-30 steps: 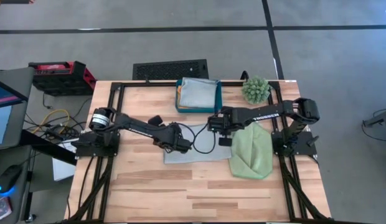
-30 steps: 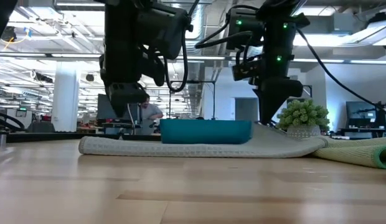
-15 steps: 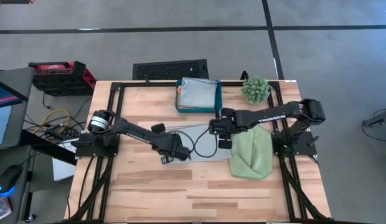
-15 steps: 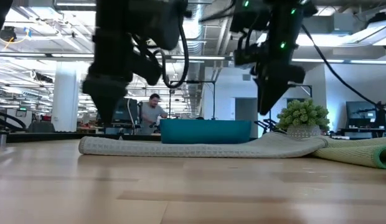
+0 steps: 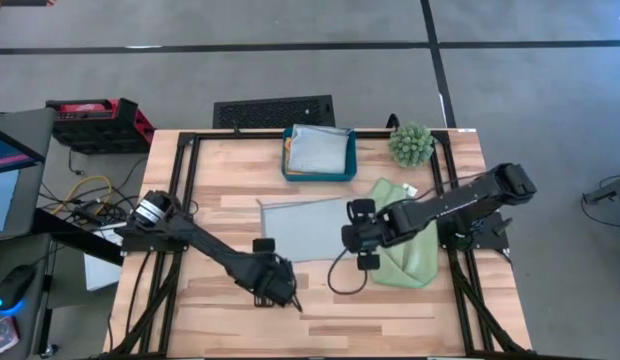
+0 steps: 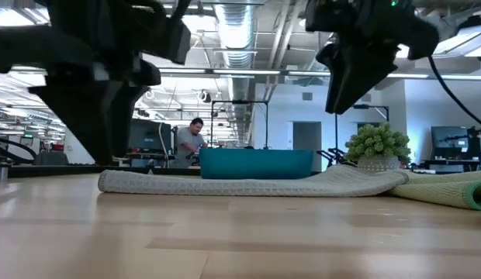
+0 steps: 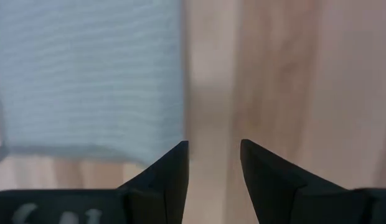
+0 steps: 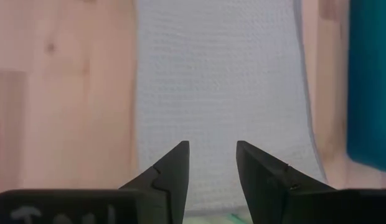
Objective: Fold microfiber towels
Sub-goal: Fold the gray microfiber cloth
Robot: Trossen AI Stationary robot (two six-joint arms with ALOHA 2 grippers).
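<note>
My left gripper (image 5: 287, 297) sits over bare wood near the front of the table (image 5: 390, 320), at about 7 o'clock from the pale grey-blue towel (image 5: 308, 228), and my left wrist view shows its 2 fingers (image 7: 171, 171) parted by a narrow gap with nothing between them, that towel's edge just ahead. My right gripper (image 5: 352, 238) hovers at the towel's 4 o'clock corner, fingers (image 8: 168, 177) likewise slightly apart and empty, with the grey-blue weave spread ahead of them. The towel lies flat near the table's middle. The light green towel (image 5: 410, 250) lies rumpled at 3 o'clock from it, partly under my right arm, and seems to touch the grey-blue one at their shared edge. A teal tray (image 5: 318, 172) at 12 o'clock holds another grey-blue cloth (image 5: 320, 150) with an orange edge showing at its side. The spiky green plant (image 5: 411, 144) stands at 2 o'clock. In the low view, a person (image 6: 195, 138) is in the room beyond.
</note>
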